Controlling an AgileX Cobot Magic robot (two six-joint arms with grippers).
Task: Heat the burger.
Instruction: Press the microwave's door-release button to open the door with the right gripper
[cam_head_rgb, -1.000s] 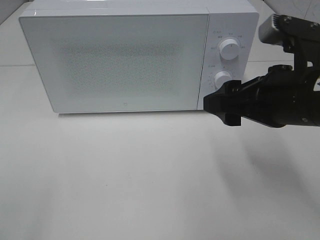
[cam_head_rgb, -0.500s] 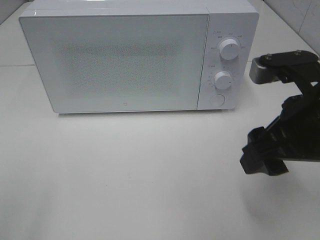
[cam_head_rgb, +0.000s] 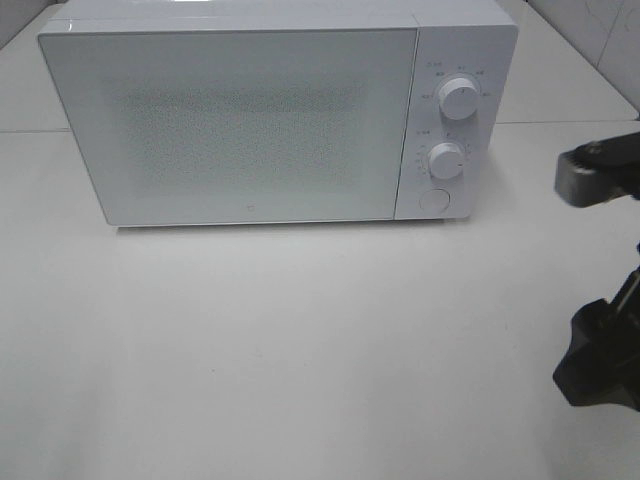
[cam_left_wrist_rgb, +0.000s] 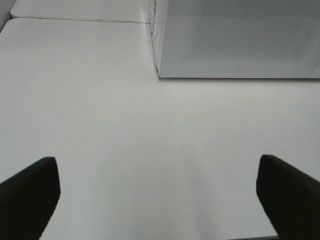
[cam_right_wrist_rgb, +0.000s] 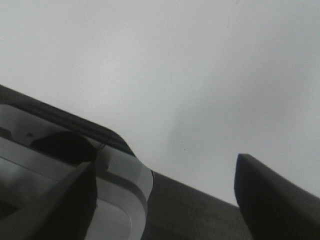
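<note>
The burger is not in view in any frame. A white microwave (cam_head_rgb: 250, 110) stands at the back of the table with its door shut; its frosted door hides the inside. Its lower corner also shows in the left wrist view (cam_left_wrist_rgb: 240, 40). My right gripper (cam_head_rgb: 598, 362) hangs at the right edge of the exterior view, well in front of and to the right of the microwave; in its wrist view the right gripper (cam_right_wrist_rgb: 165, 200) is open and empty over the table's edge. My left gripper (cam_left_wrist_rgb: 160, 200) is open and empty above bare table.
The microwave's panel carries two round knobs (cam_head_rgb: 458, 98) (cam_head_rgb: 446, 160) and a round button (cam_head_rgb: 433, 200). The white table (cam_head_rgb: 300, 340) spreads in front of it. A grey and white machine part (cam_right_wrist_rgb: 75, 180) lies beyond the table's edge.
My right arm has drawn back from the lower knob of the microwave, moving down and to the right to the edge of the view. The microwave has not changed.
</note>
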